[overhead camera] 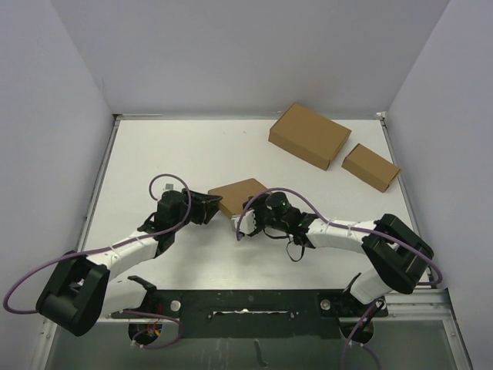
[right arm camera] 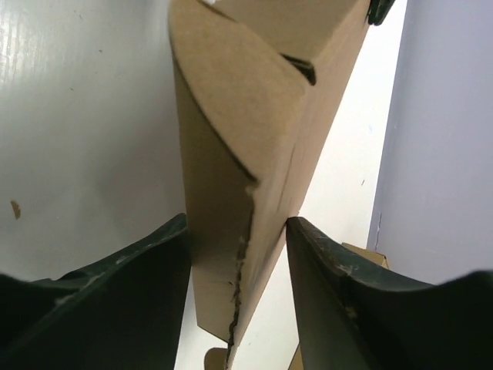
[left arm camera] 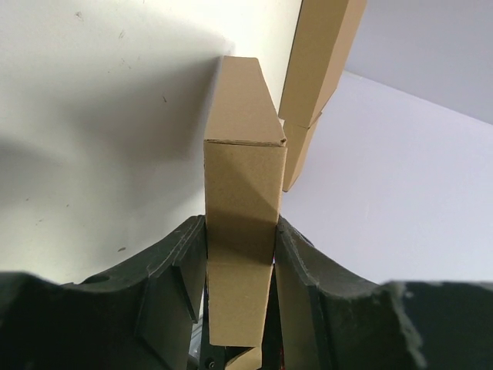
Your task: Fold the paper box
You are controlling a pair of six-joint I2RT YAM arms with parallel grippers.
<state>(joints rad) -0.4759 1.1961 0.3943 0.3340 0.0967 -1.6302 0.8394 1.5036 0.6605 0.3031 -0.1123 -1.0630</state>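
The paper box [overhead camera: 240, 195] is a shallow brown cardboard box, closed up, in the middle of the table between my two grippers. My left gripper [overhead camera: 211, 205] is shut on its left end; in the left wrist view the box [left arm camera: 243, 193] runs up between the dark fingers [left arm camera: 173, 285]. My right gripper [overhead camera: 254, 210] is closing on its right end; in the right wrist view the box [right arm camera: 239, 154] fills the gap between the fingers [right arm camera: 331, 277], with a seam and a small slot showing.
The largest brown box [overhead camera: 310, 135] lies at the back right, with the smallest brown box [overhead camera: 370, 167] to its right. White walls close in the table on three sides. Purple cables loop over both arms.
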